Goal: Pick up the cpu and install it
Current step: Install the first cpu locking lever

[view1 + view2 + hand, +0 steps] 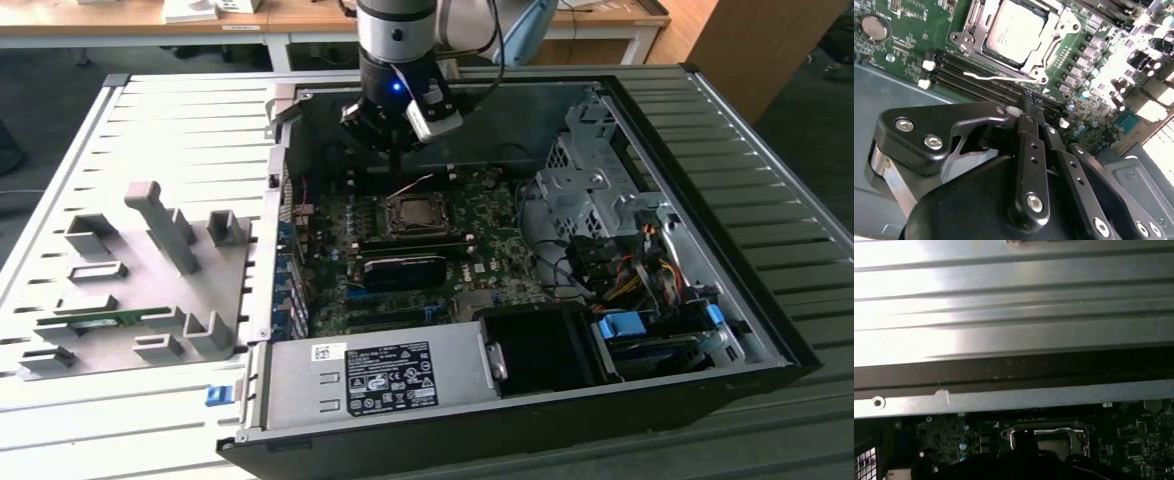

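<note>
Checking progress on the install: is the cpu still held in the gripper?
No: in the second wrist view the cpu lies in the socket, while the gripper fingers are closed together above the board.

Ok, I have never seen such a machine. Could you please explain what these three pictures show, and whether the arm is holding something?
It is one robot arm working inside an open computer case that lies on a ribbed metal table. The exterior view looks at the scene from off the arm. The two wrist views come from cameras riding on the arm, so they look down close to the motherboard. The arm's end effector, a pair of thin black fingers, hangs just above the socket. The fingers are shut and I see nothing between them. The cpu, a flat silver square, sits in the socket. At the exterior view's left a grey parts holder lies beside the case.
</note>
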### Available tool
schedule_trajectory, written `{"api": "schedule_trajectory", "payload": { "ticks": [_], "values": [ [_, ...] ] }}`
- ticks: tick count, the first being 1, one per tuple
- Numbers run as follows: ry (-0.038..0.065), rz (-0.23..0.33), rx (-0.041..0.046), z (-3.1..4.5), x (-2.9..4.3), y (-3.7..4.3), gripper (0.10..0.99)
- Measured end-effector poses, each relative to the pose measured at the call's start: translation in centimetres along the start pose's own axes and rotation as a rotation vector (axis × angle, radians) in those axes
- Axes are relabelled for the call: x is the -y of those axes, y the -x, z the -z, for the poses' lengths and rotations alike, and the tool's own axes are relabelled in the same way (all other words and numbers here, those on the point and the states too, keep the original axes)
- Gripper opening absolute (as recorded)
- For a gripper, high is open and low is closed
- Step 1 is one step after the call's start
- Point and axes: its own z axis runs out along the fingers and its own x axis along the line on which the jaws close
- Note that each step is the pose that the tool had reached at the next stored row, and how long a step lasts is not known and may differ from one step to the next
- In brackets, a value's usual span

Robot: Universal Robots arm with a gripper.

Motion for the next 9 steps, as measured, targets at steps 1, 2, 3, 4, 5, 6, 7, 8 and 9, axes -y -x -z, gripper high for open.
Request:
{"api": "schedule_trajectory", "payload": {
  "ticks": [1,2,3,4,5,6,7,8,9],
  "values": [
    [0.017,0.0,-0.0017,-0.01,0.06,0.0,0.122],
    [0.024,0.0,-0.0021,-0.06,0.11,0.01,0.122],
    [0.024,0.0,-0.0018,-0.09,0.1,0.02,0.122],
    [0.022,0.0,-0.0017,-0.1,0.1,0.04,0.122],
    [0.019,0.0,-0.0014,-0.13,0.11,0.08,0.122],
    [0.016,0.001,-0.0011,-0.18,0.11,0.13,0.122],
    [0.013,0.001,-0.0009,-0.23,0.11,0.19,0.122],
    [0.012,0.001,-0.001,-0.29,0.1,0.3,0.122],
    [0.011,0.001,-0.0008,-0.38,0.1,0.42,0.122]
  ]
}}
